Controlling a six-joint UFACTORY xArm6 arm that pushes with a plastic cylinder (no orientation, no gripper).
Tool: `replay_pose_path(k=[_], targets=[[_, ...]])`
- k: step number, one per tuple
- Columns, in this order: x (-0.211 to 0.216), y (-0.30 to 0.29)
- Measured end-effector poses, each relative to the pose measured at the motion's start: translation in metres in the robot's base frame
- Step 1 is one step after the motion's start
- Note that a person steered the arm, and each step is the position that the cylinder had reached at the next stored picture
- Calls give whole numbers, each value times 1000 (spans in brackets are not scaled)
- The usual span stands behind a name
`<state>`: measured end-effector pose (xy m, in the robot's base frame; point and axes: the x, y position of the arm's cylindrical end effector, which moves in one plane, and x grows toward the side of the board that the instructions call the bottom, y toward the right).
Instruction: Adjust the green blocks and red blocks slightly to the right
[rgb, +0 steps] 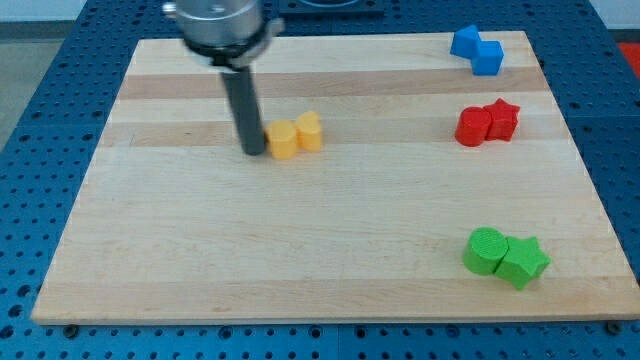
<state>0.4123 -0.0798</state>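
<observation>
Two green blocks sit together at the view's lower right: a green cylinder (486, 250) and a green star-like block (523, 263) touching its right side. Two red blocks sit together at the right, higher up: a red rounded block (473, 127) and a red star (501, 119) touching it. My tip (254, 152) rests on the wooden board (300, 250) in the upper middle, far to the left of the red and green blocks. It is just left of a yellow block (284, 140).
A second yellow block (309, 131) touches the first on its right. Two blue blocks (465, 42) (487, 57) lie at the board's top right corner. The board lies on a blue perforated table (40, 150).
</observation>
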Motion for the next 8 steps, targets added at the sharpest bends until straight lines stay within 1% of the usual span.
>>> replay_pose_path(k=[1, 2, 3, 4, 5, 6, 7, 8], targets=[[-1, -3], [30, -24], [40, 49], [1, 135], [-39, 159], [-50, 125], [-39, 99], [-21, 95]])
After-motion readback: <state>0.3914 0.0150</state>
